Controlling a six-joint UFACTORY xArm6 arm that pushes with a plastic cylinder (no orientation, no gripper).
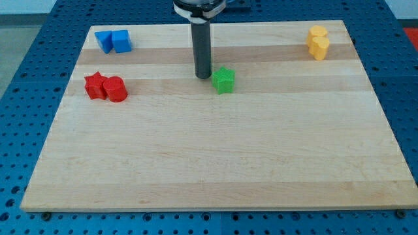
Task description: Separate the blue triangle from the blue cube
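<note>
The blue triangle (104, 40) and the blue cube (121, 41) sit touching side by side at the board's top left, triangle on the left. My tip (202, 76) rests on the board near the top middle, far to the right of both blue blocks. A green star block (223, 80) lies just right of the tip, close to it.
A red star block (96, 85) and a red cylinder (116, 89) touch each other at the left, below the blue pair. Two yellow blocks (318, 43) sit touching each other at the top right. The wooden board (215, 163) lies on a blue perforated table.
</note>
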